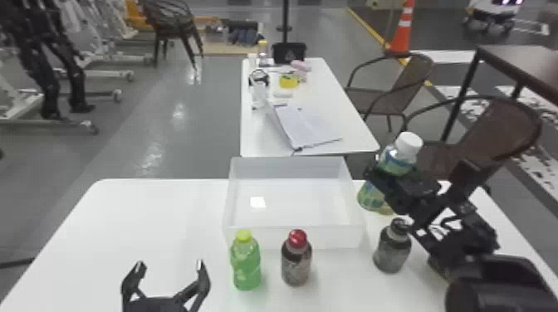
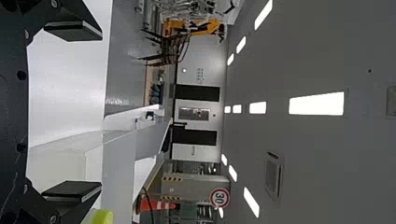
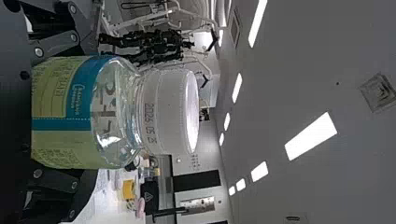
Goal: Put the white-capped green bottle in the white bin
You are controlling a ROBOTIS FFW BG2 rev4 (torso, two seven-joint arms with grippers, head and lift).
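Near table: white, holding the bin and three small bottles; its top point(image 1: 145, 215) runs across the near part of the scene.
Far table: white and narrower point(image 1: 340, 112), beyond the bin, with an open item and some small objects on it.
Chairs: brown point(image 1: 494, 128), to the right of the far table.
White bin: near the middle of the near table's far side point(image 1: 272, 240), open at the top.
Right gripper: on the right point(image 1: 396, 178), clasped around the white-capped green bottle point(image 1: 373, 197).
Left gripper: near left point(image 1: 170, 265), released, with its two fingers spread wide and nothing between them.
White-capped green bottle: outside the bin, just right of it, cap end up and leaning right in the head view; I cannot tell whether its base touches the table.
Dark-capped bottle: upright point(image 1: 392, 251), right of the bin's near corner.
Red-capped bottle: upright point(image 1: 296, 265), on the near side of the bin.
Yellow-green-capped bottle: upright point(image 1: 245, 265), left of the red-capped one.
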